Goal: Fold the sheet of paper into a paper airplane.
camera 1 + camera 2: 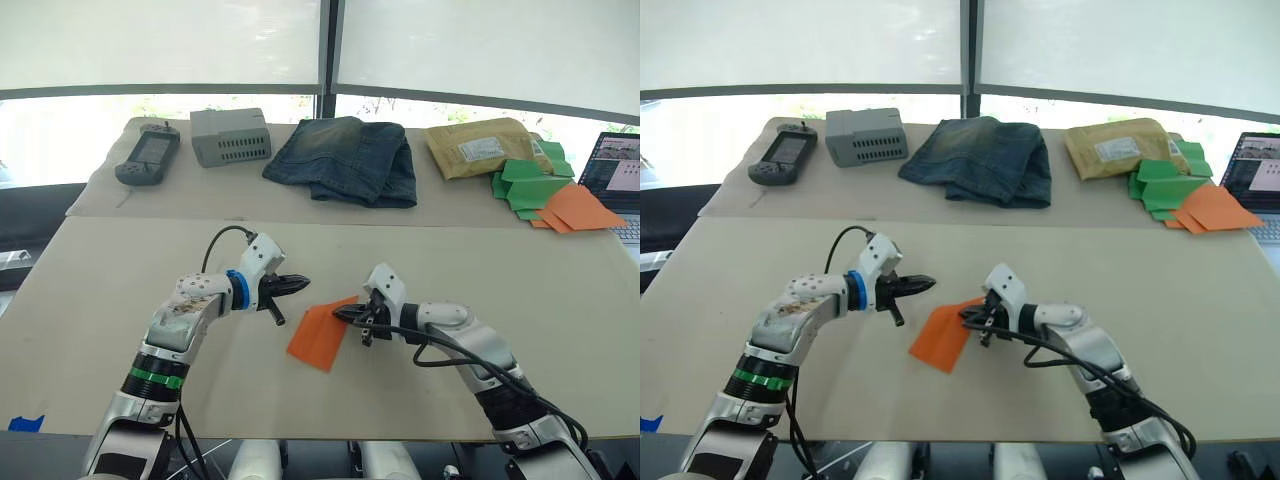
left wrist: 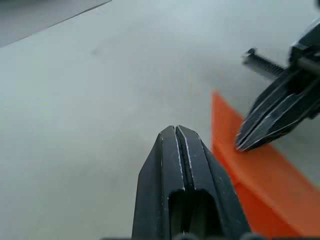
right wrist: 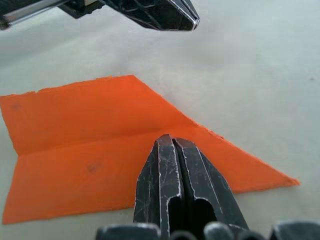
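A wide beige tabletop (image 1: 120,290) carries the work, and behind it a second beige table (image 1: 200,195) stands against a wall of bright windows with pale blinds drawn partway down.

The bright orange sheet of paper (image 1: 320,335), folded into a pointed wedge with one lengthwise crease, lies flat near the middle of the front tabletop, a little toward its near edge. The right gripper (image 1: 345,314) has its two black fingers pressed together, with nothing between them, and their tips rest on the upper part of the paper next to the crease. The left gripper (image 1: 300,284) also has its fingers pressed together and empty; it is just beside the paper's far corner, apart from the sheet and close to the right gripper's tips.

On the rear table, from its left edge toward its right: a dark grey handheld device with a screen (image 1: 148,155), a grey vented plastic box (image 1: 231,136), a folded pair of blue jeans (image 1: 345,160), a tan padded mailer with a white label (image 1: 482,147), a heap of green paper shapes (image 1: 530,182) and paler orange flat paper pieces (image 1: 578,209) just beside them. An open laptop (image 1: 620,180) sits at the right edge.
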`<state>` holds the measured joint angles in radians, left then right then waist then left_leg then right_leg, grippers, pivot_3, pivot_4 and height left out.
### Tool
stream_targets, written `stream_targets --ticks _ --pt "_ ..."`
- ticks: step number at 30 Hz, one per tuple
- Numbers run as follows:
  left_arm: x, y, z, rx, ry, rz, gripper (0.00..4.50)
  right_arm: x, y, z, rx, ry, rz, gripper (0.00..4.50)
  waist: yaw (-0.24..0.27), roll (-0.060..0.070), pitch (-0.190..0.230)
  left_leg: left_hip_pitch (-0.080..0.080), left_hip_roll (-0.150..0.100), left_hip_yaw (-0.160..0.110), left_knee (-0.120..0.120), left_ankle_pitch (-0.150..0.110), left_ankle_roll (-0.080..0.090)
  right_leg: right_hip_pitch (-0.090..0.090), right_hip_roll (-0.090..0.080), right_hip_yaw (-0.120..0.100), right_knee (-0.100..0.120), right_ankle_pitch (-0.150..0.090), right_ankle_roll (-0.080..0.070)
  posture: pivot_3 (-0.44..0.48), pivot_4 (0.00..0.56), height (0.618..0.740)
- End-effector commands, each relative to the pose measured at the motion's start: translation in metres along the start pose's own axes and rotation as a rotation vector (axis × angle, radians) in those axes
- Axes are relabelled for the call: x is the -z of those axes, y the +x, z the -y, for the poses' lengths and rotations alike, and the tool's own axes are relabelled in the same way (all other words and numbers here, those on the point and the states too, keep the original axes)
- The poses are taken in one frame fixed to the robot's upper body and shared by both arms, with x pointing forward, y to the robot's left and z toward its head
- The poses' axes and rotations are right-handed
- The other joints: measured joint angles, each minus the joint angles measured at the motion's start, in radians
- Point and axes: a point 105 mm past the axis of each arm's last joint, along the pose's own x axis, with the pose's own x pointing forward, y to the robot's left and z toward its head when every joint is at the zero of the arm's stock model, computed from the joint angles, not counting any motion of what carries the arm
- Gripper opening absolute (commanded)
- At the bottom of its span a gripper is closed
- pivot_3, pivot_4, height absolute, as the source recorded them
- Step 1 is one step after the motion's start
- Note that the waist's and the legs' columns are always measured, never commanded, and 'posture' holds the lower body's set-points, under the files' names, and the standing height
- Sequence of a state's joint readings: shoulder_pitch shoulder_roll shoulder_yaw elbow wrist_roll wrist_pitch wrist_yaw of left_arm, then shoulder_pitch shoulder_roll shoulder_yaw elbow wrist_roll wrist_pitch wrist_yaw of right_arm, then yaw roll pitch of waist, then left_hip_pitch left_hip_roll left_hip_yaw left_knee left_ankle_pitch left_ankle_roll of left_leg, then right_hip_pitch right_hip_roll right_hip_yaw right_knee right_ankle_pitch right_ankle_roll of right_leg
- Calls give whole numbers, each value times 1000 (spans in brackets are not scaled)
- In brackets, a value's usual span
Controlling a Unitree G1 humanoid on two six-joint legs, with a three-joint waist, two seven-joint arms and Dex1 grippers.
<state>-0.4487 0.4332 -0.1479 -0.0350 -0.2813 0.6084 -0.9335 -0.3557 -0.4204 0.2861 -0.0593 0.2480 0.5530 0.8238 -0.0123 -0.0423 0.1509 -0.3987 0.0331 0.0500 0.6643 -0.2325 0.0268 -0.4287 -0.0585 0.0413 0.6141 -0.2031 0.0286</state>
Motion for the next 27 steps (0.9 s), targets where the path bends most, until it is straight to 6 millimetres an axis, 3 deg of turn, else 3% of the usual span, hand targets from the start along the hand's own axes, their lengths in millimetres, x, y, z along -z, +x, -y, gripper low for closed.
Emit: stream_targets --ticks 1,7,13,17,23,27 --pt "-14 12 32 170 87 24 24 21 -2 3 48 27 -83 0 0 0 0 1 0 0 0 0 0 1 0 0 0 0 0 0 150 722" --pt "20 19 39 198 132 -151 24 21 -20 8 124 57 -62 0 2 0 0 1 -1 0 0 0 0 1 0 0 0 0 0 0 150 722" --pt "36 17 31 172 122 -217 24 22 -37 9 192 82 -39 0 12 0 0 -1 -1 0 0 0 0 1 -2 0 -2 0 1 0 150 722" --pt "46 22 36 185 114 -238 24 18 -35 6 185 78 4 0 13 0 0 0 -1 0 0 0 0 2 -2 0 -2 -1 1 0 150 722" --pt "52 23 42 201 116 -249 24 10 -29 35 296 57 51 0 8 0 0 6 -1 1 0 0 0 6 -1 1 -2 -3 -5 0 150 722" --pt "53 21 42 196 113 -251 24 1 -30 43 303 25 85 0 9 0 0 6 -1 2 0 1 0 6 -1 1 -1 -3 -5 0 150 722"
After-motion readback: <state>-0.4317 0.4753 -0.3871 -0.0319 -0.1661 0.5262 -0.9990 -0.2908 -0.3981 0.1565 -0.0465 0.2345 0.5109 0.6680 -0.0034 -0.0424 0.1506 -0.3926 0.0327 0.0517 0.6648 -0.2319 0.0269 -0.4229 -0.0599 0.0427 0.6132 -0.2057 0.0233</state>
